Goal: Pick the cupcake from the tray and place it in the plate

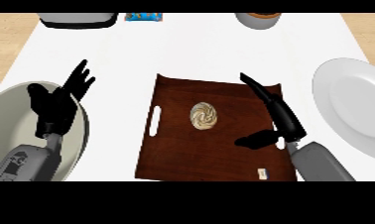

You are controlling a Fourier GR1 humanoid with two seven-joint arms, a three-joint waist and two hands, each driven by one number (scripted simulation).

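Note:
A cupcake with a beige swirled top sits near the middle of a dark brown wooden tray. A white plate lies at the right edge of the counter. My right hand hovers over the tray's right side, to the right of the cupcake and apart from it, fingers straight and pointing away, thumb spread toward the cupcake. It holds nothing. My left hand rests open at the left, fingers up, over a grey bowl.
A large grey bowl lies at the lower left under my left forearm. Along the far edge stand a grey appliance, a blue packet and a grey cup. The tray has a slot handle on its left side.

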